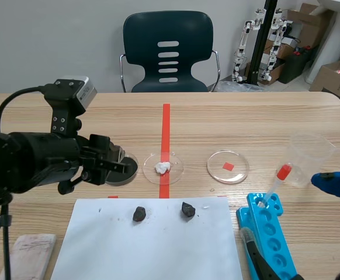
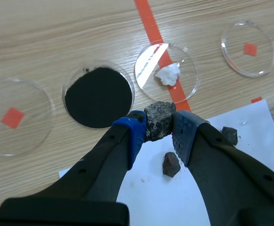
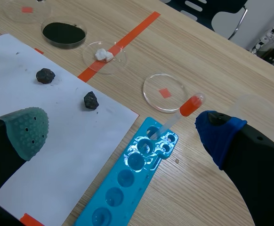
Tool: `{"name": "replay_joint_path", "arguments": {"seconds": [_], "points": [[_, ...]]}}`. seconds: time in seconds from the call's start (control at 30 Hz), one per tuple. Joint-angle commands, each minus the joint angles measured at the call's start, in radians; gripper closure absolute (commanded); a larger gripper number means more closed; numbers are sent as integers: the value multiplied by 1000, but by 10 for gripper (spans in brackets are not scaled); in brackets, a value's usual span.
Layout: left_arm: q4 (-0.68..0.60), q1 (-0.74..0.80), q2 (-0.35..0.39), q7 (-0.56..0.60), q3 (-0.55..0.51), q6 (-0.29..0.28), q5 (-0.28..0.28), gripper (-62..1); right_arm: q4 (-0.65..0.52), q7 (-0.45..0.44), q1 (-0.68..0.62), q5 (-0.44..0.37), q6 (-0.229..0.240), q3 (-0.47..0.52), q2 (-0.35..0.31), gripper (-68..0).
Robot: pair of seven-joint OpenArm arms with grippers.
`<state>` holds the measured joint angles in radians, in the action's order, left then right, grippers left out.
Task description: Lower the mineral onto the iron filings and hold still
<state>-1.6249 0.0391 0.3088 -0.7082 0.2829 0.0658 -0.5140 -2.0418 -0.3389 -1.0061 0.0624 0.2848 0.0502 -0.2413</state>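
My left gripper [image 2: 158, 129] is shut on a rough dark grey mineral [image 2: 159, 120], pinched between its blue pads. A clear dish of black iron filings [image 2: 98, 96] lies just ahead of the held mineral, which hangs by the dish's near rim. In the scene view the left gripper [image 1: 121, 165] covers part of that dish [image 1: 132, 169] and hides the mineral. Two more dark stones [image 1: 139, 214] [image 1: 187, 209] rest on the white paper [image 1: 152, 245]. My right gripper [image 3: 122, 129] stands open above the paper's edge and the blue tray, with nothing between its fingers.
A dish of white powder [image 1: 163, 168] sits on the red tape line, and an empty dish [image 1: 228, 166] lies to its right. Another empty dish [image 2: 14, 117] lies left of the filings. A blue well tray [image 1: 269, 233], a red-bulbed pipette [image 1: 275, 184] and a clear cup [image 1: 310, 157] are at the right.
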Motion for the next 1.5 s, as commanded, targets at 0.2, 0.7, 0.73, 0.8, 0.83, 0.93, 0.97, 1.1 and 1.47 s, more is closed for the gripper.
{"name": "replay_joint_path", "arguments": {"seconds": [0.2, 0.7, 0.73, 0.8, 0.83, 0.93, 0.97, 1.1, 1.47], "points": [[176, -213, -110, -139, -2, 96, 2, -130, -12, -15, 6, -10, -3, 3, -8, -679], [638, -515, -234, -209, -2, 112, 80, -130, -12, -15, 6, -10, -3, 3, -8, -679], [658, -526, -237, -209, -2, 114, 94, -130, -12, -14, 6, -10, -3, 3, -8, -679], [693, -547, -244, -209, -2, 121, 127, -130, -12, -15, 6, -10, -3, 3, -8, -679], [708, -554, -247, -209, -2, 123, 145, -130, -12, -15, 6, -10, -3, 3, -8, -679], [746, -571, -259, -209, -2, 123, 183, -130, -12, -15, 6, -10, -3, 3, -8, -679], [760, -576, -259, -209, -2, 123, 190, -130, -12, -15, 6, -10, -3, 3, -8, -679], [802, -591, -267, -209, -2, 124, 195, -130, -12, -15, 6, -10, -3, 3, -8, -679], [873, -611, -292, -207, -2, 127, 221, -130, -12, -15, 6, -10, -3, 3, -8, -679]]}}
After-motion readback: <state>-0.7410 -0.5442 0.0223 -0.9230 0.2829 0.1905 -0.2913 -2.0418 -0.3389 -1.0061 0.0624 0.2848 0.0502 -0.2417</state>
